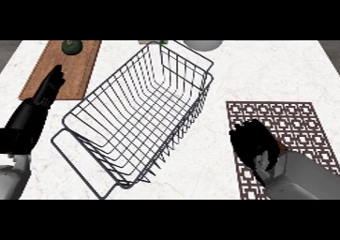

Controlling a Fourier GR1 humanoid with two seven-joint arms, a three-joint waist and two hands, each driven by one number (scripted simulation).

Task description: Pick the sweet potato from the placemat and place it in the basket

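While the right hand [255, 143] is curled over the placemat [297, 119] at lower right, the pick step is judged to be in hand.

Head view: the sweet potato is not seen; it may be hidden under the closed fingers, though what they grip cannot be told. The wire basket [141, 117] is seen at centre frame, beside the placemat but apart from it. The left hand [48, 89], fingers straight, is rested at upper left over a wooden board [82, 61] carrying a dark green item [71, 46]. Next, a lift and a leftward carry over the basket rim would be called for.
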